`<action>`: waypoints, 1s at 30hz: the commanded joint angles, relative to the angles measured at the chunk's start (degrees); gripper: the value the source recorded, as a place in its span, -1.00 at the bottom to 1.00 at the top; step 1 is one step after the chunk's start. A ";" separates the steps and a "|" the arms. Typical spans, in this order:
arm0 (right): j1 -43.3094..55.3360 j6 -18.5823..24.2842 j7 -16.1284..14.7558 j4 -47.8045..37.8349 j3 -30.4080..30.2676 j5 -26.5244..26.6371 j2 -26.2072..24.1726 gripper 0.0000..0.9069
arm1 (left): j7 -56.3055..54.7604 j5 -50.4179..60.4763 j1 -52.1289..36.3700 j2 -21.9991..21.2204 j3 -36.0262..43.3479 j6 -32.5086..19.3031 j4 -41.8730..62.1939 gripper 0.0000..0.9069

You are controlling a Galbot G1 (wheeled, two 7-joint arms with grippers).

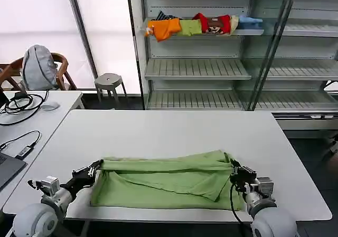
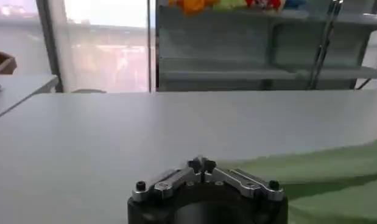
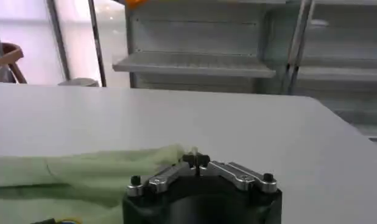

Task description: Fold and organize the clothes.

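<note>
The clothes are one light green shirt (image 1: 163, 181) lying folded across the near part of the white table (image 1: 174, 129), its upper layer doubled over toward the far side. My left gripper (image 1: 96, 166) is shut on the shirt's far left corner. In the left wrist view the gripper (image 2: 202, 163) has its tips pressed together, with green cloth (image 2: 322, 176) running off beside them. My right gripper (image 1: 233, 166) is shut on the far right corner. In the right wrist view that gripper (image 3: 195, 159) pinches the cloth edge (image 3: 72, 170).
Bare table top stretches beyond the shirt to the far edge. Behind it a metal shelf holds a row of orange, green, red and blue garments (image 1: 200, 25). A side desk (image 1: 53, 113) with cables and a laptop stands at left, with a stool (image 1: 108, 81) behind.
</note>
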 commanded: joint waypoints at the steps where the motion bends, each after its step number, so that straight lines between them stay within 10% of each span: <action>1: -0.79 0.04 -0.06 0.14 0.51 -0.64 0.06 -1.00 | 0.01 0.03 1.15 0.19 -0.42 0.06 -0.84 -0.96; 25: 0.18 0.11 -0.66 -1.95 0.65 -1.38 0.17 -1.00 | 1.10 5.72 5.81 0.21 -4.01 8.79 -5.30 -0.96; 27: -0.01 0.10 -0.80 -1.99 0.73 -1.38 0.13 -1.00 | 1.95 7.43 6.53 0.07 -4.43 8.92 -6.32 -0.71; 28: -0.36 0.03 -0.50 -1.64 0.76 -1.30 0.00 -0.76 | 2.15 8.12 6.71 0.04 -4.66 9.42 -7.04 1.00; 29: -0.77 -0.03 0.12 -1.29 0.65 -0.82 -0.05 0.76 | 2.16 8.39 6.82 0.01 -4.85 9.84 -7.78 1.00; 30: -1.18 -0.03 0.09 -0.89 0.92 -0.11 -0.01 1.00 | 1.96 8.38 6.82 -0.08 -5.04 10.02 -8.41 1.00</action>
